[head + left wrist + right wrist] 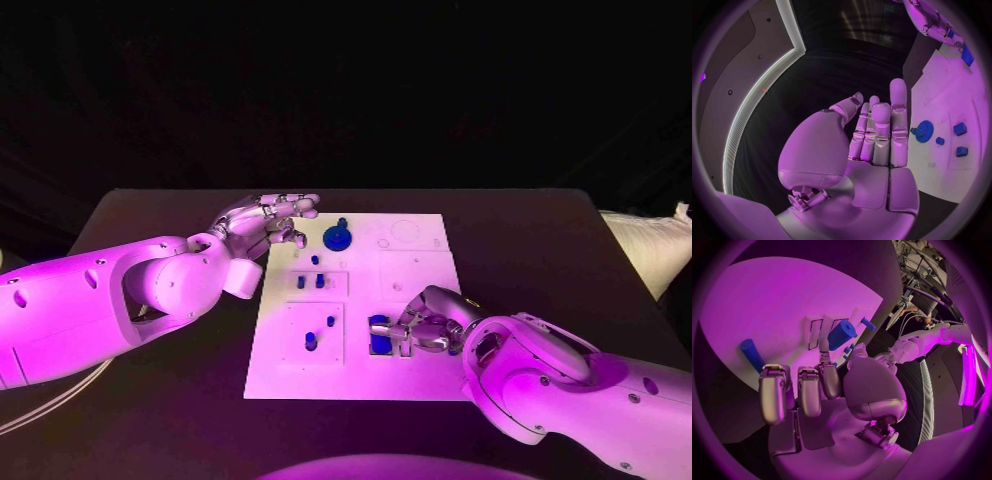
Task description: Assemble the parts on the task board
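The white task board lies flat in the middle of the black bench, and both hands are at it, one at each side.

The left hand hovers at the board's far left corner. From the left wrist view its fingers stand straight and close together, the thumb off to one side, and there is nothing in them. Just beside those fingertips a blue gear lies on the board, apart from the hand as far as I can make out.

The right hand is down on the near part of the board, right of the middle. Its fingers are curled downward, and their tips sit at a dark blue block on the board. Whether they actually grip the block or only rest against it, I cannot tell. In the right wrist view a blue cylinder stands up from the board just past those fingertips, with a longer blue peg off to one side of the fingers.

Between the two hands, several small blue pieces sit in the board's left column: a pair of short pegs side by side in one square recess, a single small one just beyond them, and two more in the nearer recess. The far right part of the board carries faint round outlines.
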`<state>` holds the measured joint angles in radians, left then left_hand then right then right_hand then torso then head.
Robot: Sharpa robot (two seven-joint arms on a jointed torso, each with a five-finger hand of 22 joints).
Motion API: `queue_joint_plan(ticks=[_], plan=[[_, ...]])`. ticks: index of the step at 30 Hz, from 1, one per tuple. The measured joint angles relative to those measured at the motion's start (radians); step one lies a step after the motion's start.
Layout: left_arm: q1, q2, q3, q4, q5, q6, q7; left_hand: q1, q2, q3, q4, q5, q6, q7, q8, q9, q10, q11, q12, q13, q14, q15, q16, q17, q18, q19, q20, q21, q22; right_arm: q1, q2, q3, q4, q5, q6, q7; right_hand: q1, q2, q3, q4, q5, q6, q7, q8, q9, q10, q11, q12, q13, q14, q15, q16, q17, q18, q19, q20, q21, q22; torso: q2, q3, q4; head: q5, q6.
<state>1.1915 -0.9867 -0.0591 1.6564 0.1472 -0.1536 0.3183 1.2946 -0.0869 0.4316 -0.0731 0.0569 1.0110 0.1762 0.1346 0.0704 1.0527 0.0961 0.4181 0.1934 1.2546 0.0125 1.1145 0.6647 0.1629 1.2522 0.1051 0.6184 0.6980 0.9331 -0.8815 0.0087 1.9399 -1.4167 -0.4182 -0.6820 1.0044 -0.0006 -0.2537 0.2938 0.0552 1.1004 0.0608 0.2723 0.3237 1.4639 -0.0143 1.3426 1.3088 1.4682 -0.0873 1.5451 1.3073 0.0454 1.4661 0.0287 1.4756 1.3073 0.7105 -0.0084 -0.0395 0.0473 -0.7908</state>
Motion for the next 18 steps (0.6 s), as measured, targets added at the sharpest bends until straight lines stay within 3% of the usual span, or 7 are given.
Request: queue_joint_plan(ticks=[5,11,18], plan=[[0.0,-0.001,0.0,0.0,0.0,0.0,0.0,0.0,0.0,0.0,0.0,0.0,0.0,0.0,0.0,0.0,0.0,0.0,0.0,0.0,0.0,0.0,0.0,0.0,0.0,0.0,0.0,0.0,0.0,0.0,-0.001,0.0,0.004,-0.025,-0.002,-0.003,0.0,-0.004,0.005,-0.005,0.0,0.0,0.0,0.0,0.005,0.0,0.0,-0.005,0.0,0.0,0.0,0.0,0.0,0.0,0.0,0.0,0.0,0.0,0.0,0.0,-0.0004,0.0,-0.001],[0.0,-0.003,0.0,0.0,0.0,0.001,-0.001,0.0,0.0,0.0,0.0,0.0,0.0,0.0,0.0,0.0,0.0,0.0,0.0,0.0,0.0,0.0,0.0,0.0,0.0,0.0,0.0,0.0,0.0,-0.001,-0.014,0.0,0.02,-0.042,-0.008,0.009,0.16,0.008,0.047,-0.06,0.048,0.0,0.0,0.0,0.021,0.0,0.0,-0.005,0.001,0.0,0.0,0.0,0.0,0.0,0.0,0.0,0.0,0.001,0.0,0.0007,-0.0004,-0.001,-0.002],[0.0,-0.004,0.0,0.0,0.0,0.001,-0.001,0.0,0.0,0.0,0.0,0.0,0.0,0.0,0.0,0.0,0.0,0.0,0.0,0.0,0.0,0.0,0.0,0.0,0.0,0.0,0.0,0.0,0.0,-0.002,-0.018,0.001,0.03,-0.071,-0.009,0.033,0.313,-0.017,0.09,-0.165,0.004,0.009,-0.009,0.009,0.038,0.0,0.0,0.012,0.007,0.0,0.0,0.005,0.001,0.0,0.0,-0.007,0.009,0.001,0.0,0.0008,-0.0014,0.0,-0.004]])
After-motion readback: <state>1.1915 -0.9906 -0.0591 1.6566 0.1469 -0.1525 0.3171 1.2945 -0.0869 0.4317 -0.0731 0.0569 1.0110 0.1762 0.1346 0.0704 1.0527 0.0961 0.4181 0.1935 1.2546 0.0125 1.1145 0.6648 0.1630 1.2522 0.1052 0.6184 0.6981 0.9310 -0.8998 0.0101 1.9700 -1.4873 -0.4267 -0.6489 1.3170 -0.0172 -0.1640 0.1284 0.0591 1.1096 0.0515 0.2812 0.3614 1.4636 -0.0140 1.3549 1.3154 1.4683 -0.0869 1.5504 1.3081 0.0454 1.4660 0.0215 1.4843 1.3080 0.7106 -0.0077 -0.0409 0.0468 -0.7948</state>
